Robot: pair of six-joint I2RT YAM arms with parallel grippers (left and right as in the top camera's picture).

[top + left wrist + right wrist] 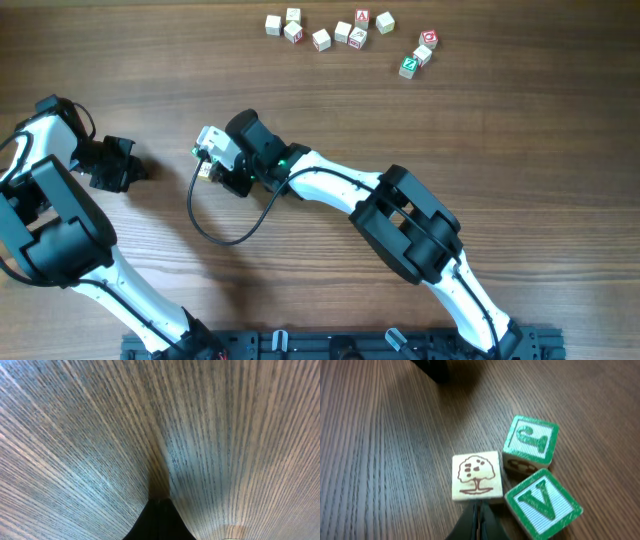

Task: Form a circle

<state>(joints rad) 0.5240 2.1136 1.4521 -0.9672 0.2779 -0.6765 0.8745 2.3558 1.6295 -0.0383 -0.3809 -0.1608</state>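
The circle shows in the right wrist view as a tight cluster of three small wooden cubes. A pale cube with a brown tree drawing (476, 476) sits at the front. A green-faced cube with a curled letter (530, 440) and a green V cube (542, 502) lie to its right. My right gripper (478, 512) is shut, and its tips rest against the tree cube's near edge. From overhead the right gripper (208, 170) covers most of this cluster. My left gripper (160, 505) is shut over bare wood, and overhead the left gripper (138, 170) sits to the left of the cluster.
Several loose alphabet cubes (322, 38) lie scattered along the far edge of the table, with a red and a green one (418, 58) at the right. A black cable (215, 232) loops above the wood near the right wrist.
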